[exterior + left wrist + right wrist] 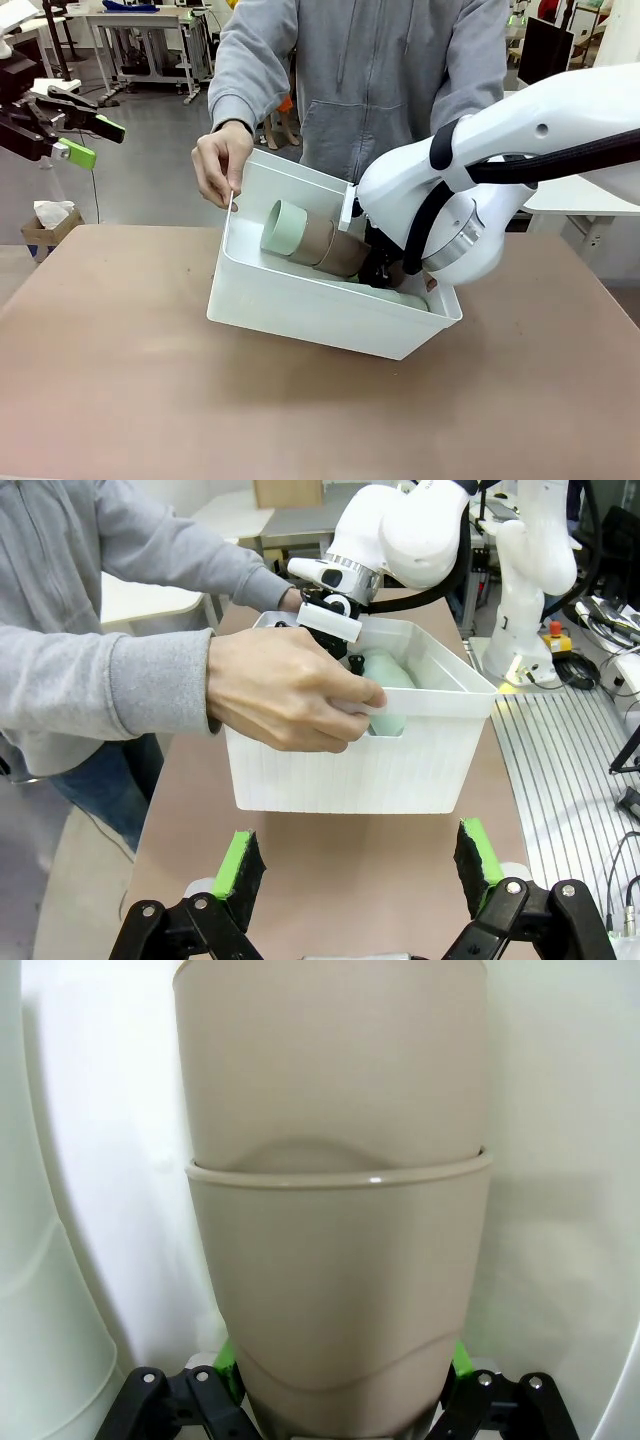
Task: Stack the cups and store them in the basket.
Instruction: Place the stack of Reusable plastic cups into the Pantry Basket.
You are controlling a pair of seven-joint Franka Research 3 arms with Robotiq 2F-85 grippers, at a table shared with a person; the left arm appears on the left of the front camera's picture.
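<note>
The right gripper (pixel 345 1385) clamps the base of a nested stack of cups (pixel 310 240) inside the tilted basket (pixel 300 310), tan cups extending ahead of its fingers, a mint one at the far end. A person's hand (pixel 222 160) steadies the basket's rim. The left gripper (pixel 355 870) hangs released, apart from the basket.

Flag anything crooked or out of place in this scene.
The white basket is tipped, not flat: the person's hand lifts its far corner off the table. Inside, the nested cup stack lies on its side, the right gripper shut on its tan end. Nothing spilled or broken.
</note>
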